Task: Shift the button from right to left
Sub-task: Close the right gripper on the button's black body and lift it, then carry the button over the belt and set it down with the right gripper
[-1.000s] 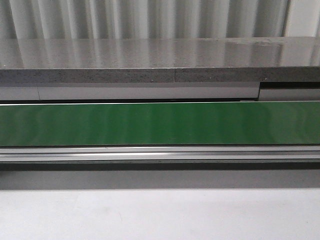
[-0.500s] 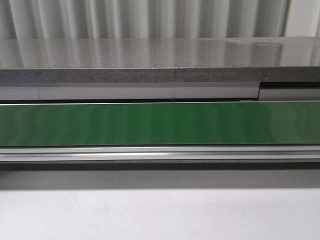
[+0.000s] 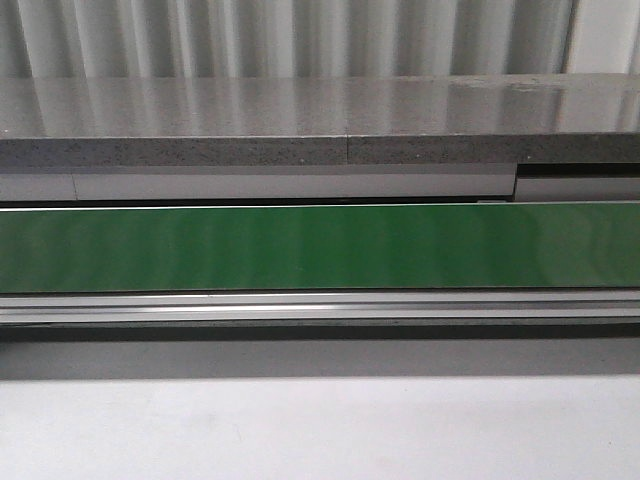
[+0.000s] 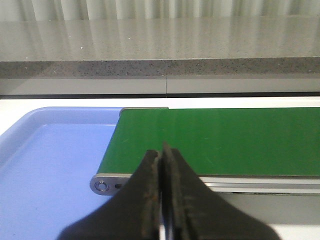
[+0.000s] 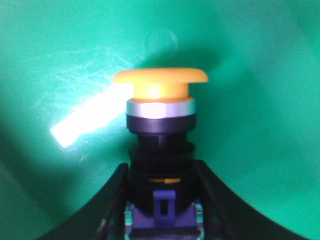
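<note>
Right now the right gripper (image 5: 161, 200) is clamping the button (image 5: 161, 145) between its two black fingers (image 5: 112, 205), which are pressing against either side of the blue body low in the right wrist view. Its yellow-orange cap is pointing away from the camera, with a silver ring and a black collar sitting beneath it, and a green surface (image 5: 250, 75) is filling the whole background behind it, catching a bright streak of glare. How close the button is hanging to that green surface cannot be told. Over on the other side, the left gripper (image 4: 161, 195) is holding its fingers pressed together on nothing, hovering near the end of the green belt (image 4: 225, 140) where a blue tray (image 4: 45, 170) is lying beside and partly under the belt's metal end. From the front, the belt (image 3: 320, 247) is running bare across the frame, with a grey stone ledge (image 3: 300, 135) behind it and neither arm showing.
</note>
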Controlling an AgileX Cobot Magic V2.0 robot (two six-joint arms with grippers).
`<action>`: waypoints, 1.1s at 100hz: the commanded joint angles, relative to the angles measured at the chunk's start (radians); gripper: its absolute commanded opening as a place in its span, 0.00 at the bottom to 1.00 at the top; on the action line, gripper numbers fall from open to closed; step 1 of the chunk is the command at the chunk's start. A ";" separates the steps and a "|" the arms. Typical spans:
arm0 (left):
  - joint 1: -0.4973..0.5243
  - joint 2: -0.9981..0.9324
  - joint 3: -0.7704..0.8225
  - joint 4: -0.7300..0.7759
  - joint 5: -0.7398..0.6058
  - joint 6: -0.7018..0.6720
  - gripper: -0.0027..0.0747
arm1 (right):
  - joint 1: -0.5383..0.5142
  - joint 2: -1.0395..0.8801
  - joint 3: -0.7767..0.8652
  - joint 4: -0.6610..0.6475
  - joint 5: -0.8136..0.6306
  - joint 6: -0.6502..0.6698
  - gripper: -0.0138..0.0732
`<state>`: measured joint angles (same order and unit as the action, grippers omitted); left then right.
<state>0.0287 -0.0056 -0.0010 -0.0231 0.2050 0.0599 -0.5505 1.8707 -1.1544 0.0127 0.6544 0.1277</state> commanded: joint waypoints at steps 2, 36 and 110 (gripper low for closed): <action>-0.008 -0.035 0.024 -0.006 -0.078 -0.002 0.01 | -0.001 -0.083 -0.031 0.010 -0.012 -0.010 0.21; -0.008 -0.035 0.024 -0.006 -0.078 -0.002 0.01 | 0.075 -0.319 -0.031 0.011 0.103 -0.010 0.21; -0.008 -0.035 0.024 -0.006 -0.078 -0.002 0.01 | 0.405 -0.284 -0.030 0.022 0.232 -0.157 0.21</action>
<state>0.0287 -0.0056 -0.0010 -0.0231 0.2050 0.0599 -0.1448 1.5918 -1.1544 0.0383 0.9002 -0.0097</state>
